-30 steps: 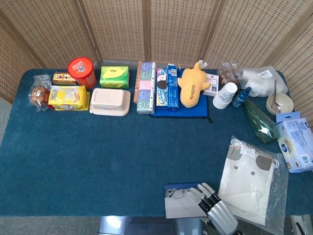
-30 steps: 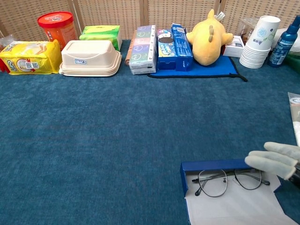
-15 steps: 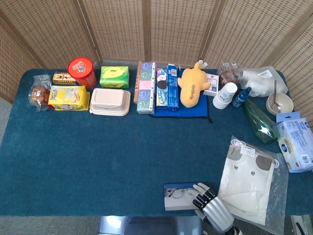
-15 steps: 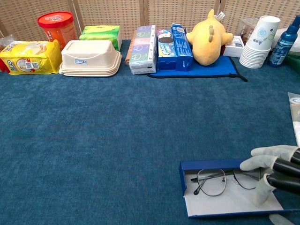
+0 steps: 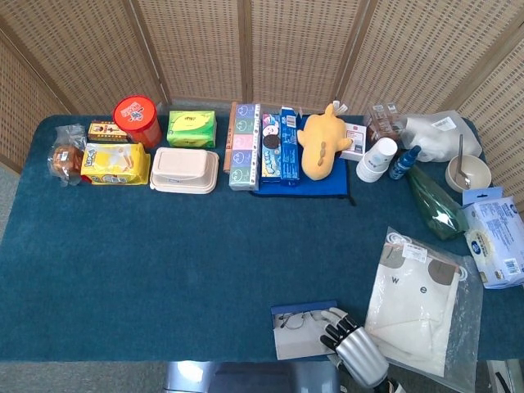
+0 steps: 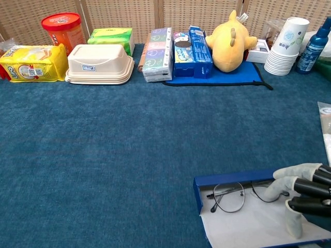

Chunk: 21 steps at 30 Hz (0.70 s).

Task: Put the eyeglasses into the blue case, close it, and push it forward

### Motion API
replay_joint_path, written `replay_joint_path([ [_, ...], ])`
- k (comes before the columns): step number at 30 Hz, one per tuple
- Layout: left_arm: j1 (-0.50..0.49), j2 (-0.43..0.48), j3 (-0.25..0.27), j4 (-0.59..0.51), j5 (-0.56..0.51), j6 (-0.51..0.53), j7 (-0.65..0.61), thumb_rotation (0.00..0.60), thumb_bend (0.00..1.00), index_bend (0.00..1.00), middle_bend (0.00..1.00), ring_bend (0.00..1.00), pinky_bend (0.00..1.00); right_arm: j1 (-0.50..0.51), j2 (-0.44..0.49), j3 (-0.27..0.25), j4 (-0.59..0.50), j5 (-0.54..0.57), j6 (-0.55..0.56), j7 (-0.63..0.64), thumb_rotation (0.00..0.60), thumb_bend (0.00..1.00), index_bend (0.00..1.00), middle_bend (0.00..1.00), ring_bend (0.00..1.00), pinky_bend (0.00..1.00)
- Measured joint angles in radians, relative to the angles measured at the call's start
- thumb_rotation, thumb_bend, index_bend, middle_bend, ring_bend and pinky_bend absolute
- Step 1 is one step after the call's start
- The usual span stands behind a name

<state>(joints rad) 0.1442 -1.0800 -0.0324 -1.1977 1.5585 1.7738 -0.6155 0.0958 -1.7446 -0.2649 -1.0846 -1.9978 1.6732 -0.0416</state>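
The blue case (image 6: pixel 227 180) lies open near the table's front edge, its white-lined flap (image 6: pixel 248 227) spread toward me. The thin-rimmed eyeglasses (image 6: pixel 243 194) rest inside against the far blue wall. My right hand (image 6: pixel 302 195) is at the case's right end, with its fingers over the end of the glasses and the index finger down on the white lining. The fingers stay apart and grip nothing that I can see. In the head view the case (image 5: pixel 303 309), eyeglasses (image 5: pixel 296 318) and right hand (image 5: pixel 352 348) sit at the bottom edge. My left hand is out of both views.
A bagged white garment (image 5: pixel 417 303) lies right of the case. Along the back stand a yellow plush toy (image 5: pixel 321 139), snack boxes (image 5: pixel 246 147), a cream lunch box (image 5: pixel 185 169), paper cups (image 5: pixel 377 158) and a blue bottle (image 5: pixel 404 162). A wipes pack (image 5: pixel 495 241) sits far right.
The case with the eyeglasses has slid a little to the left and turned slightly. My right hand has followed it, its fingers lying lower over the case's right end.
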Motion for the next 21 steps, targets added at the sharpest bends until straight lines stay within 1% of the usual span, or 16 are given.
replay_joint_path([
  [9,-0.011,-0.005,0.0,-0.001,0.003,-0.014,0.009,0.55,0.21,0.05,0.08,0.01,0.03,0.026,0.022,0.022,-0.083,0.006,-0.037,-0.019,0.6,0.33,0.61,0.37,0.24,0.26],
  [21,-0.018,-0.004,0.004,-0.022,0.011,-0.022,0.029,0.544,0.21,0.05,0.08,0.01,0.03,0.076,0.042,0.076,-0.179,0.032,-0.104,-0.045,0.6,0.31,0.6,0.36,0.24,0.26],
])
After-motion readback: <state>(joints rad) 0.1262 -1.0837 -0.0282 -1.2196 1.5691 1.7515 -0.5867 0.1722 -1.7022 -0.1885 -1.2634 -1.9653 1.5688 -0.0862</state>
